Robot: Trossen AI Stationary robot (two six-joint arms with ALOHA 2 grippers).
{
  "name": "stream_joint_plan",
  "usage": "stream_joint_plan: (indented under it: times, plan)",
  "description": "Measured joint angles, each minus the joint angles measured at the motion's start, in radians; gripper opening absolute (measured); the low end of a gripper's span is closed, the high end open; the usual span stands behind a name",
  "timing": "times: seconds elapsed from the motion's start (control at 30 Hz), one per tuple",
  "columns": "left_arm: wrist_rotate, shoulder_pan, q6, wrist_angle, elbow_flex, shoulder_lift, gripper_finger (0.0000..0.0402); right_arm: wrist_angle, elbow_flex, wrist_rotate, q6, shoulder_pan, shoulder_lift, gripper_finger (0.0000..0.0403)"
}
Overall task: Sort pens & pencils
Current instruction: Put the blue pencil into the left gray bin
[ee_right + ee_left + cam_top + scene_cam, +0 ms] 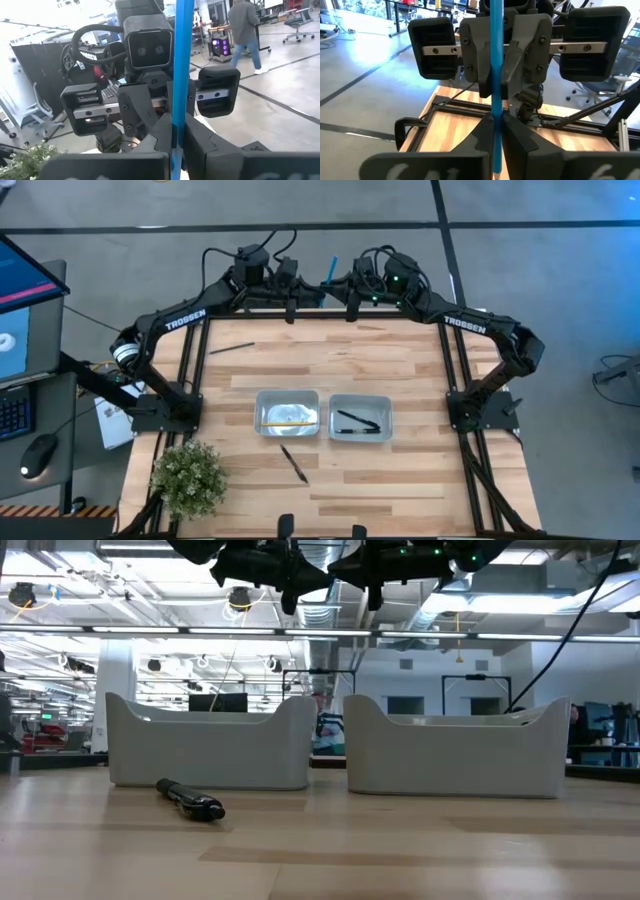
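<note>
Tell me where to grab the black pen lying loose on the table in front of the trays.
Take the black pen at mid-shaft, from straight above, with the fingers turned to close across its diagonal line. It lies flat on the table, apart from the trays, so its top and both long sides are open. The left gripper and right gripper are at the back, shut on the light blue pencil.

"TROSSEN" on left arm (185, 316), right arm (465, 326)

Wood table (400, 370) w/ two trays (288, 412), loose pen (294, 464), dark pencil (231, 347), plant (188, 476).
</note>
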Motion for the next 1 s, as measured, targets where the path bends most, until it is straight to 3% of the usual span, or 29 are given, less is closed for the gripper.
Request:
stream_joint_plan:
  times: [0.2, 0.37, 0.57, 0.77, 1.0]
  plan:
    - [-0.008, -0.001, 0.008, -0.001, 0.000, 0.000, 0.0032, -0.002, 0.000, 0.000, 0.002, 0.000, 0.000, 0.0044]
    - [0.106, 0.002, 0.034, 0.000, 0.000, 0.000, 0.0064, -0.012, 0.000, -0.009, 0.003, 0.002, 0.000, 0.0044]
    - [0.141, 0.008, 0.023, -0.022, 0.000, -0.002, 0.0097, -0.045, 0.000, 0.007, 0.003, 0.001, 0.000, 0.0044]
    - [0.228, 0.062, 0.086, -0.188, 0.001, -0.096, 0.0104, -0.123, 0.000, 0.030, 0.001, -0.001, 0.001, 0.0044]
    - [0.153, 0.112, 0.214, -0.318, 0.001, -0.248, 0.0105, -0.227, 0.000, 0.020, 0.025, 0.039, 0.001, 0.0044]
